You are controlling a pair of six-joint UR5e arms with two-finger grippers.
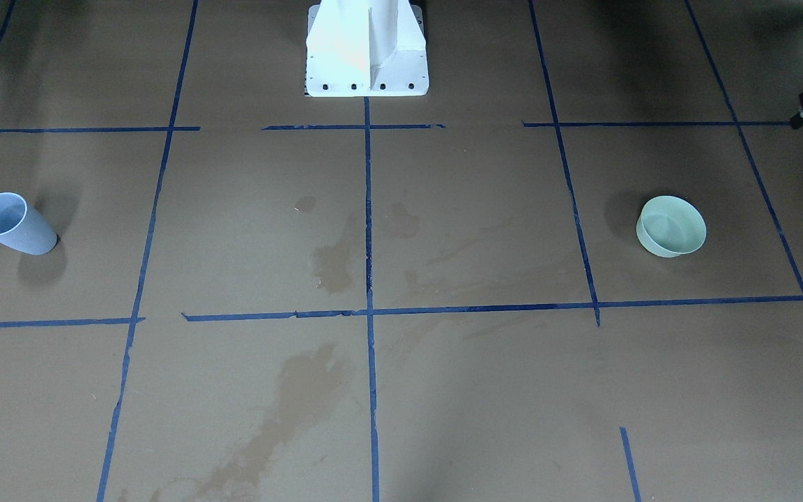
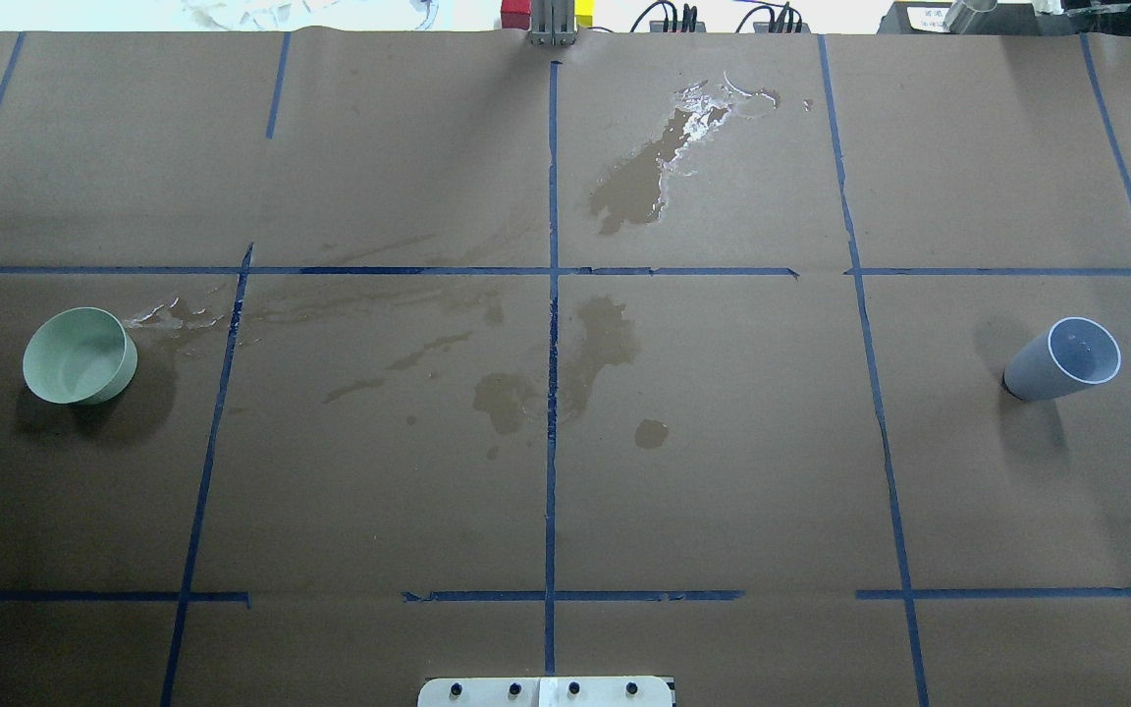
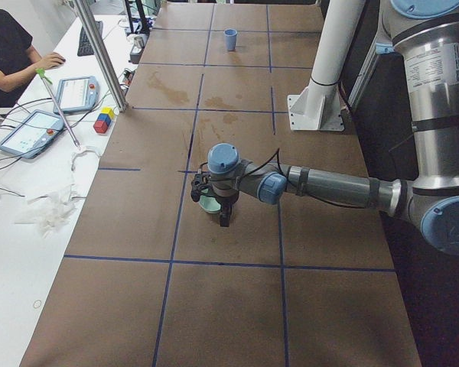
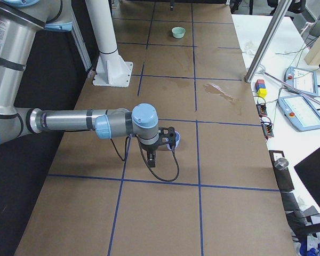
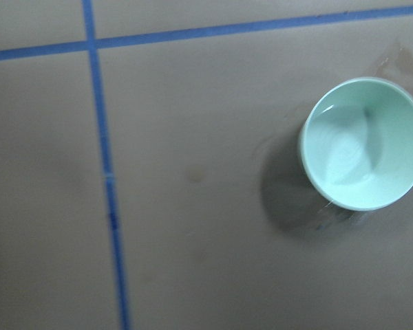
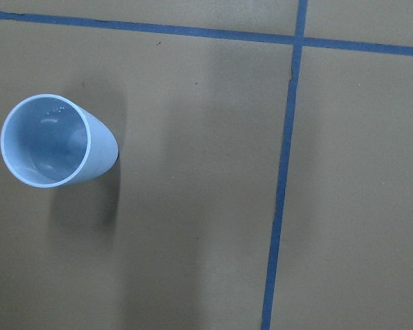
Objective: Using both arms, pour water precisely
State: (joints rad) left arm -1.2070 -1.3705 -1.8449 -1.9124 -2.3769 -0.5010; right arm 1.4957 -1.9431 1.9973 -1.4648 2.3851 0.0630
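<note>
Claws are wide open on either side: the left claw (image 3: 213,200) hangs near the green bowl (image 2: 127,368), the right claw (image 4: 162,141) near the upright blue cup (image 2: 1032,378), whose water (image 6: 51,144) barely shows, likely staged for pick-up.

The bowl (image 2: 75,355) stands on the table (image 2: 723,491) below the left gripper (image 3: 214,208), off to one side of it rather than straight under (the left wrist view holds it at its right edge). The cup (image 2: 1061,358) stands below the right gripper (image 4: 162,143), likewise offset. Between the two grippers, which are well apart, lie damp patches (image 2: 605,344), and the pedestal (image 1: 366,49) stands at the robot's edge of the table.
</note>
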